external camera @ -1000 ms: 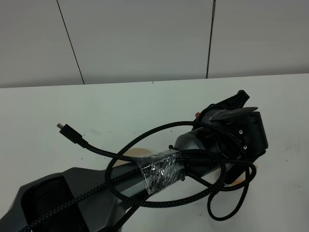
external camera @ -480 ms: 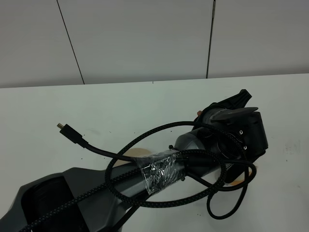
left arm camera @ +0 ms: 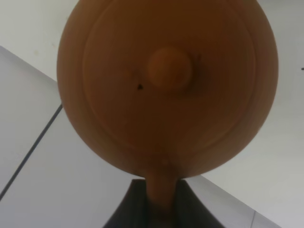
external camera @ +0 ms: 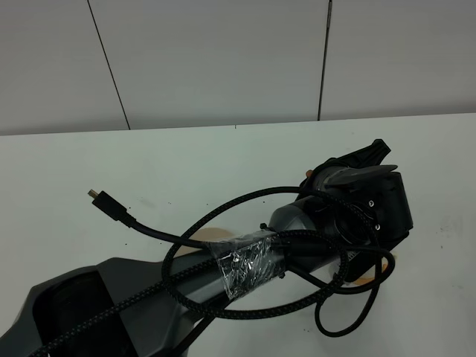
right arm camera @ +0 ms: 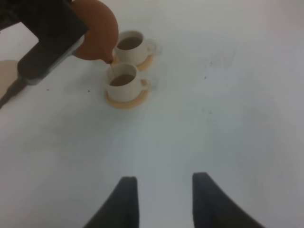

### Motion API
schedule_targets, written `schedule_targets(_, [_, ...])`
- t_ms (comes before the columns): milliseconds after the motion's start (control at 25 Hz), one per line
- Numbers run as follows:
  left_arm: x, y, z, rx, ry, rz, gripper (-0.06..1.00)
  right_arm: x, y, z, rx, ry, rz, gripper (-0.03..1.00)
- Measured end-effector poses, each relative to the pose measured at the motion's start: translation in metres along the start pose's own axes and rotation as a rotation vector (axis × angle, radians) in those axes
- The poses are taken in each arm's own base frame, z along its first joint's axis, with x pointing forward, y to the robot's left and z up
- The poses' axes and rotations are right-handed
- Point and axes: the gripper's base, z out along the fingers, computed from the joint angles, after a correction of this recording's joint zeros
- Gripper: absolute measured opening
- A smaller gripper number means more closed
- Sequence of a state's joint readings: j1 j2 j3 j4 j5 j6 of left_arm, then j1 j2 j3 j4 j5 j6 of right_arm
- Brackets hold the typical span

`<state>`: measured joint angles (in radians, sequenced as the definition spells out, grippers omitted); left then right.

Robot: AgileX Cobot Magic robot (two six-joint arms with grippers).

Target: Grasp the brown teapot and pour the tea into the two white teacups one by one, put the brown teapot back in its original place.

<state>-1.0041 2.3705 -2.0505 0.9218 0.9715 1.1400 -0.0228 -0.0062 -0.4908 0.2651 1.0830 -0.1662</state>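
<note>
Two cups (right arm camera: pixel 126 76) sit on orange coasters (right arm camera: pixel 125 99) on the white table (right arm camera: pixel 228 95), both holding dark tea (right arm camera: pixel 121 80), and only the right wrist view shows them. There the teapot (right arm camera: pixel 97 33) hangs tipped above and just beside the nearer cup, its spout over that cup's rim. The right gripper (right arm camera: pixel 161 199) hovers well back from the cups with its dark fingers (right arm camera: pixel 124 199) spread and nothing between them.

From high up, the left arm (external camera: pixel 245 264) and its cables (external camera: pixel 223 216) cover nearly all of this; just a sliver of orange peeks out by the left gripper (external camera: pixel 349 167). Against the picture from a second ago, the arm looks almost unmoved; the loose cable loop near the wrist has shifted a little to the left.

The left wrist view is filled by the teapot's lid (left arm camera: pixel 166 85) and knob (left arm camera: pixel 169 69), with the handle (left arm camera: pixel 161 194) pinched tight in the closed left gripper.
</note>
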Motion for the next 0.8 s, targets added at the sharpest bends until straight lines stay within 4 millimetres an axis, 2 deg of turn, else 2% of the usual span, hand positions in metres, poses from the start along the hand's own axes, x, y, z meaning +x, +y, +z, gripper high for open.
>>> schedule_targets(800, [-0.0015,0.0032,-0.0001,-0.035,-0.016,0.017,0.17,0.0000,0.0000,0.0000,0.000,0.000,-0.001,0.27])
